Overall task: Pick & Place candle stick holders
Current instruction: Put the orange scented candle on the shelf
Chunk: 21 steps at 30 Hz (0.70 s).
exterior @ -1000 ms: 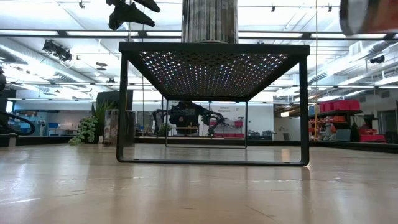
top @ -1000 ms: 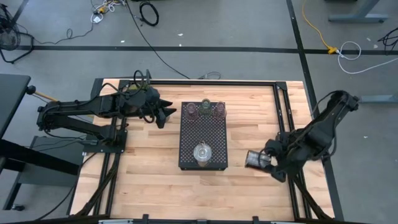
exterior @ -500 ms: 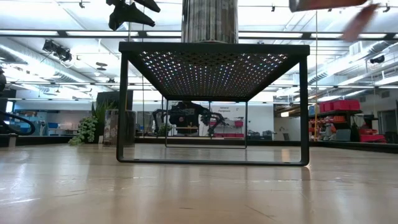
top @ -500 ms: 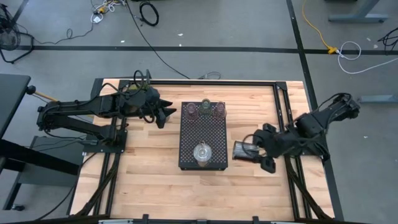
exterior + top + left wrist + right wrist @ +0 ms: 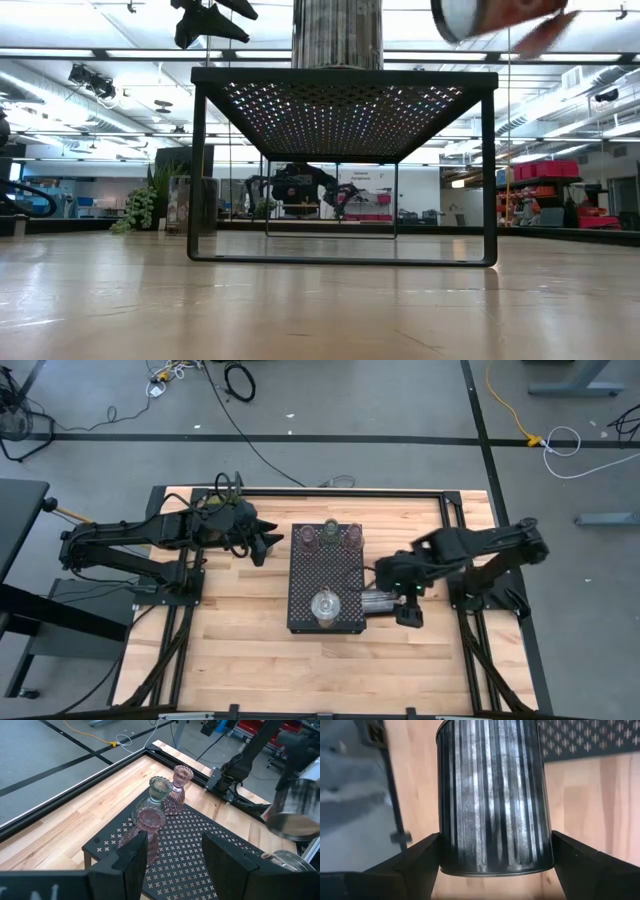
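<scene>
A black perforated tray (image 5: 325,575) stands mid-table. At its far end stand two pinkish holders (image 5: 307,538) (image 5: 352,537) and a pale green one (image 5: 330,528). A silvery ribbed glass holder (image 5: 325,605) stands at its near end. My right gripper (image 5: 388,598) is shut on a second silvery holder (image 5: 492,795) beside the tray's right edge. My left gripper (image 5: 266,544) is open and empty, left of the tray's far end, with the pinkish holder (image 5: 147,827) ahead of its fingers. A third silvery holder stands on the table, behind the tray's near left leg. My right gripper pinches the silvery holder's ribbed side wall (image 5: 447,852) between its two fingers (image 5: 417,865), near the end closest to the wrist. The fingers come steeply down from the table's right. The holder lies on its side, reaching leftward beyond the fingers, and is lifted clear of table and tray (image 5: 470,15).
Black frame rails (image 5: 455,530) run along the table's edges. The right arm's base (image 5: 490,590) stands at the right. Bare wooden table (image 5: 250,650) lies near and right of the tray.
My right gripper has carried the silvery holder from near the table's right edge toward the left and slightly toward the far edge, up to the tray's right side. The holder stays on its side and clear of the table.
</scene>
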### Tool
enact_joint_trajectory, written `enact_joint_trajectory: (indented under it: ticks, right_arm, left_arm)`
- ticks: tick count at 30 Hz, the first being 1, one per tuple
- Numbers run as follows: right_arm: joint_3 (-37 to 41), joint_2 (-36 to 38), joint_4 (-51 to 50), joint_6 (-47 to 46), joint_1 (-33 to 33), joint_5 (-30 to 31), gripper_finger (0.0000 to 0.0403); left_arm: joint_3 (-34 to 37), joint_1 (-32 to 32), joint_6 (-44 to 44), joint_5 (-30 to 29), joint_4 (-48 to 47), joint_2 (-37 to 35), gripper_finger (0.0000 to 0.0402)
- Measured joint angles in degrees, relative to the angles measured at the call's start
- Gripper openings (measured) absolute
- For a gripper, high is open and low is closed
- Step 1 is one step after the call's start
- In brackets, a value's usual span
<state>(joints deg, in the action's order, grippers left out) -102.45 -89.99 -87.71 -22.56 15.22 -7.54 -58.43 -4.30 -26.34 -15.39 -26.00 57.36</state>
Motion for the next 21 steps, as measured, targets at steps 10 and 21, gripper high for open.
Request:
enact_joint_trajectory:
  ticks: [10,21]
  right_arm:
    - [-6.1,-8.5,-1.9,6.3,-6.9,-6.8,0.0320]
    - [-6.8,-10.6,-2.3,7.7,-10.8,-7.1,0.0320]
  left_arm:
    - [0.0,0.0,0.0,0.0,0.0,0.0,0.0190]
    - [0.0,0.0,0.0,0.0,0.0,0.0,0.0190]
